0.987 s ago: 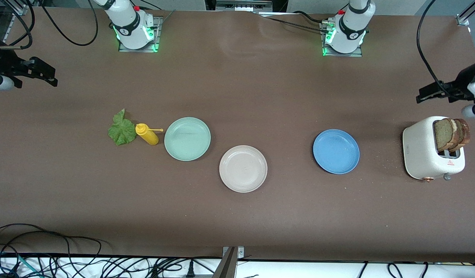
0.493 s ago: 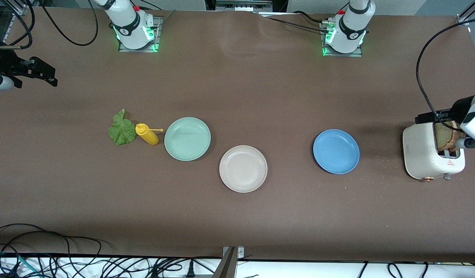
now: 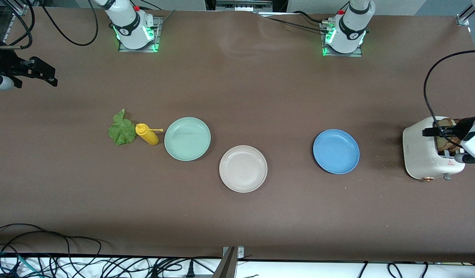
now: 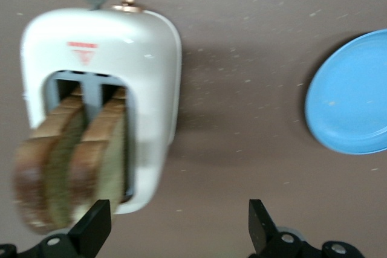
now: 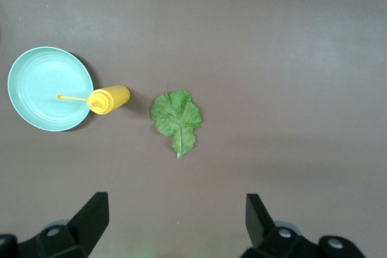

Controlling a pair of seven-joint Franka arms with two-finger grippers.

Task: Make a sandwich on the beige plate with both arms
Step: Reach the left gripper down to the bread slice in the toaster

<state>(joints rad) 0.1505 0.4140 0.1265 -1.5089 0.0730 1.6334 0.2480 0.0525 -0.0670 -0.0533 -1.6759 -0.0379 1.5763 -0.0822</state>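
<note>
1. Since a moment ago, the left gripper (image 3: pixel 434 132) has slid down the right edge of the front view. Now it hangs over the toaster (image 3: pixel 423 154), fingers wide and empty.
2. Lower middle: the beige plate (image 3: pixel 243 168) has no food.
3. Two bread slices (image 4: pixel 66 161) stand on edge in the toaster, just under the left gripper.
4. Upper left: the right gripper (image 3: pixel 48 75) waits, wide and empty, above the lettuce (image 3: pixel 121 129).

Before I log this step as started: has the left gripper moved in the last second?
Yes. The left gripper has come toward the front camera and now hangs open over the toaster and its bread slices.
</note>
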